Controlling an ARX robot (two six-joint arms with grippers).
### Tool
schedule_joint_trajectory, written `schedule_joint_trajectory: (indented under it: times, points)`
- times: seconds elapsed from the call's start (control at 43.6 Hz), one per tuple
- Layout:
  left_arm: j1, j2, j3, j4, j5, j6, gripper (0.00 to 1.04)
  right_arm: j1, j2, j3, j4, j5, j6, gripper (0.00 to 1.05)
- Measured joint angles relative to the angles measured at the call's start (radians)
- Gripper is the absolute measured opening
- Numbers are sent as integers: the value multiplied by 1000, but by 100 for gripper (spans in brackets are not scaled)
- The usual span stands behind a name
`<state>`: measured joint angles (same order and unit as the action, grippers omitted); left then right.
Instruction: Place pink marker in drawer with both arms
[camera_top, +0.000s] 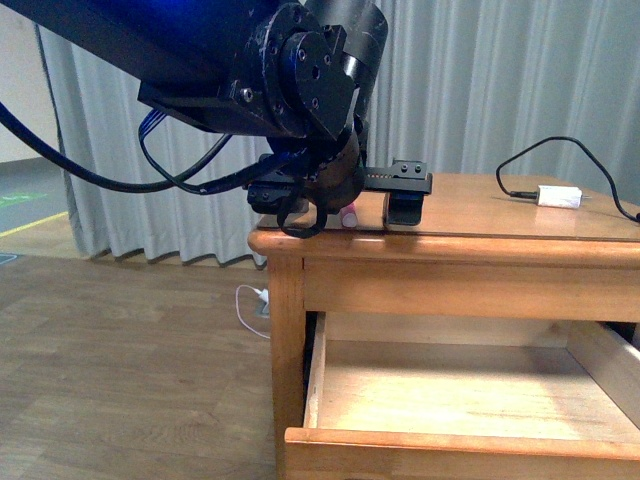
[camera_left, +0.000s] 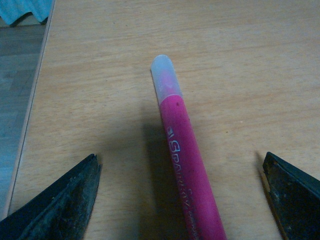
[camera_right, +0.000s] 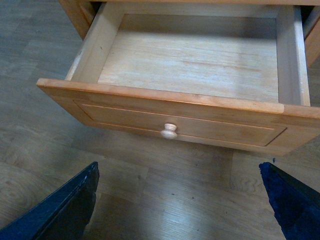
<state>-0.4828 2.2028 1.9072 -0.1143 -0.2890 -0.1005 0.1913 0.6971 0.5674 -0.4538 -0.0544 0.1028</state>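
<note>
Marker (camera_left: 176, 117): lying lengthwise, centre frame.
Left end effector (camera_left: 180, 159): straddling it, released, nearer arm.
Right end effector (camera_right: 178, 167): facing drawer (camera_right: 170, 100), released.

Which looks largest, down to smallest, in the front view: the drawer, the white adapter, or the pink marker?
the drawer
the white adapter
the pink marker, mostly hidden, so the last two are unsure
</note>
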Motion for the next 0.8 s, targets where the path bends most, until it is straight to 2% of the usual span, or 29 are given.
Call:
schedule_joint_trajectory:
  times: [0.115, 0.183, 0.321, 0.619, 0.802]
  points:
    - [0, 6, 13, -18, 1, 19, 98, 0, 0, 0, 0, 0, 0, 96]
    - [0, 6, 14, -26, 5, 25, 88, 0, 0, 0, 0, 0, 0, 96]
    - [-3, 6, 18, -37, 10, 49, 61, 0, 0, 0, 0, 0, 0, 96]
    - [7, -18, -34, 19, 99, 45, 18, 0, 0, 0, 0, 0, 0, 96]
    - [10, -113, -211, 185, 201, 207, 15, 0, 0, 0, 0, 0, 0, 96]
